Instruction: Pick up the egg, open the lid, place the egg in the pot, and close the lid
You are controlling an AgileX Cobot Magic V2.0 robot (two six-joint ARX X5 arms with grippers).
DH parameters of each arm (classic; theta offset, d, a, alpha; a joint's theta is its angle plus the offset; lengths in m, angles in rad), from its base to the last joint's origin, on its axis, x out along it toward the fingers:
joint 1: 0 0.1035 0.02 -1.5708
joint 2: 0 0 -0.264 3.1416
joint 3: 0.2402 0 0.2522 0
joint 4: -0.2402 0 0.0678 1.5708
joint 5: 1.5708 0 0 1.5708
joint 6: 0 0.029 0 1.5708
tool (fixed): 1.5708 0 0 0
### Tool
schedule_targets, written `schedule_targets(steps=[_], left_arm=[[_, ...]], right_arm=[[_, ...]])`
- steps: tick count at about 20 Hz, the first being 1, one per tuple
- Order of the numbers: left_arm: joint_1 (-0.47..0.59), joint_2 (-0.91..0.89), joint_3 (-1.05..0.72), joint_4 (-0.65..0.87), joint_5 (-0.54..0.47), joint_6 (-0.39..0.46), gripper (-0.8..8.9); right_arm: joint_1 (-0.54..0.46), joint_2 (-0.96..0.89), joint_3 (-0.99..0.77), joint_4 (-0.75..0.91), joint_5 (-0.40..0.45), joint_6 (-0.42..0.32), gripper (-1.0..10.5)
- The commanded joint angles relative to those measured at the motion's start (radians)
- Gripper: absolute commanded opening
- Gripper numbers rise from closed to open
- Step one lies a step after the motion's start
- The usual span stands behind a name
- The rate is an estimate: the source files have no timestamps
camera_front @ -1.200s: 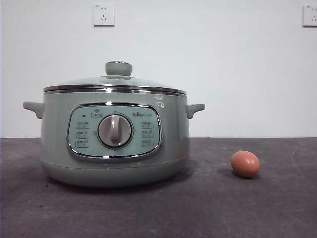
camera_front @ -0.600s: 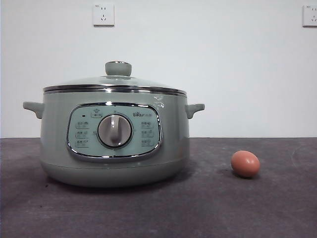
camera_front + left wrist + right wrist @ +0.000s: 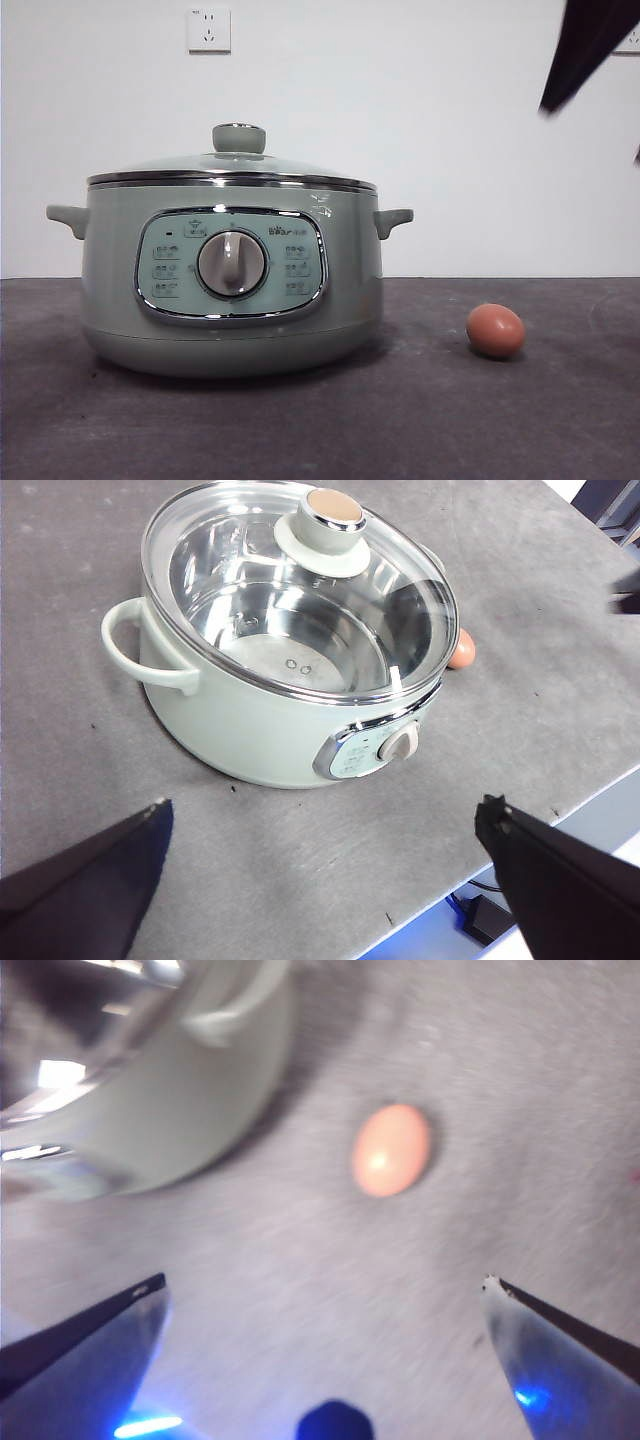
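since the earlier frames a dark arm has come into the top right corner of the front view, while nothing on the counter [image 3: 320, 420] has shifted. going left to right: the pot [image 3: 230, 275] sits on the left half of the counter with its control dial facing the low camera, and the lid [image 3: 232, 165] rests flat and closed on its rim, knob up, so the inside is sealed off for now. through the glass the left wrist view shows a bare steel bowl, which suggests nothing has been put in yet. the left hand [image 3: 320, 865] hangs high above the pot and off to its side, jaws spread wide and holding nothing; judging by that position it is waiting to take the lid's knob once the egg is in hand. to the right of the pot, apart from it and lying on its side on the bare counter, is the egg [image 3: 495, 331], out in the open with room around it for jaws to close from above. the right hand [image 3: 320, 1285] is the one entering at top right; its wrist view shows the egg ahead of its jaws, which are wide apart and empty, and well above the counter. that picture is blurred, so it looks to be in motion. the step in hand appears to be the reach for the egg; a smooth oval shell will likely roll or slip if pinched off centre.
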Motion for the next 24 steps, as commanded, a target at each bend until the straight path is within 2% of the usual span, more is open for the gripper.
schedule_targets(steps=[1, 4, 6, 9, 14, 18, 24], left_arm=[[0.002, 0.000, 0.003, 0.005, 0.006, 0.007, 6.58], [0.002, 0.000, 0.003, 0.005, 0.006, 0.007, 6.58], [0.002, 0.000, 0.003, 0.005, 0.006, 0.007, 6.58], [0.002, 0.000, 0.003, 0.005, 0.006, 0.007, 6.58], [0.002, 0.000, 0.003, 0.004, 0.005, 0.007, 6.58], [0.002, 0.000, 0.003, 0.004, 0.005, 0.007, 6.58], [0.002, 0.000, 0.003, 0.004, 0.005, 0.007, 6.58]], right_arm=[[0.018, 0.118, 0.002, 0.072, 0.045, 0.013, 6.2], [0.050, 0.263, 0.002, 0.174, 0.099, 0.028, 5.7], [0.069, 0.347, 0.002, 0.234, 0.108, 0.034, 5.7], [0.100, 0.454, 0.002, 0.326, 0.182, 0.046, 5.6], [0.114, 0.558, 0.002, 0.417, 0.184, 0.064, 5.6], [0.119, 0.591, 0.002, 0.449, 0.182, 0.073, 4.0], [0.119, 0.592, 0.002, 0.448, 0.178, 0.072, 0.9]])
